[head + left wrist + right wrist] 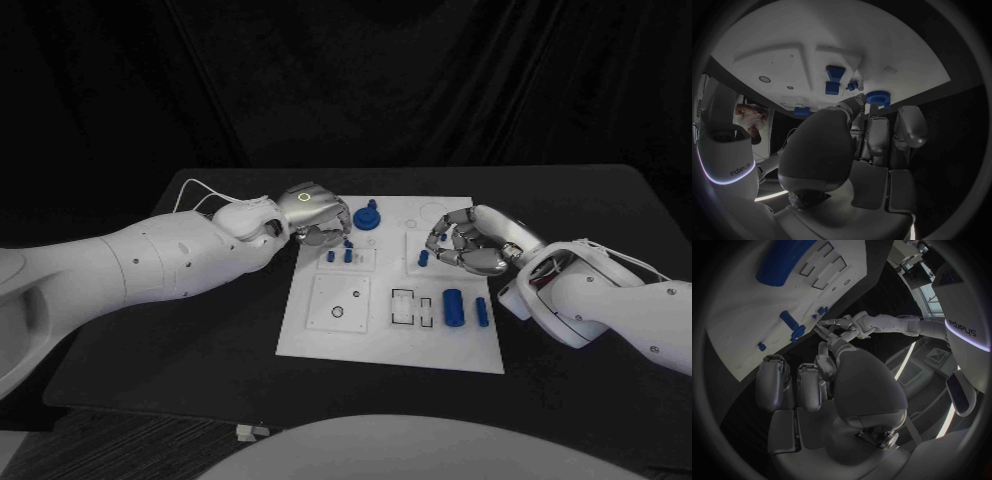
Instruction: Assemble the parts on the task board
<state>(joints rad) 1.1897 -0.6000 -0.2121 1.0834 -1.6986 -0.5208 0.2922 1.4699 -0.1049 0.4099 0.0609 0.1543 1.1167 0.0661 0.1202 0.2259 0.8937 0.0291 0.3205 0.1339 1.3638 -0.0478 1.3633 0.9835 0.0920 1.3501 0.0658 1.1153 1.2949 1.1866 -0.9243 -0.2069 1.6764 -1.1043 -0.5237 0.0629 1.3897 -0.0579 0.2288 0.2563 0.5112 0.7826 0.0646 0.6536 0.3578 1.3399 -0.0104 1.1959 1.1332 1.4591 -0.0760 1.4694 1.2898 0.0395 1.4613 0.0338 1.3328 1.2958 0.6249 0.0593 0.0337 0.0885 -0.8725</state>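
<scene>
The white task board (325, 335) lies mid-table. On it are a blue knob (369, 215), two small blue pegs (340, 257), another peg (424, 258) and two blue cylinders (464, 308). My left hand (315, 215) hovers over the board's far left corner, fingers curled down close to the small pegs. Whether it pinches anything is hidden. Its wrist view shows the toothed blue knob (877, 97) just past the fingers (873, 135). My right hand (473, 243) hangs over the board's right side near the single peg, fingers loosely bent, holding nothing. Its fingers (807, 385) point at the board (748, 300).
Rectangular outlines (411, 307) and a small ring (339, 311) mark the board's near half. Black table (173, 350) surrounds the board on all sides, with its far edge near a dark curtain. A thin white cable (195, 195) loops above the left wrist.
</scene>
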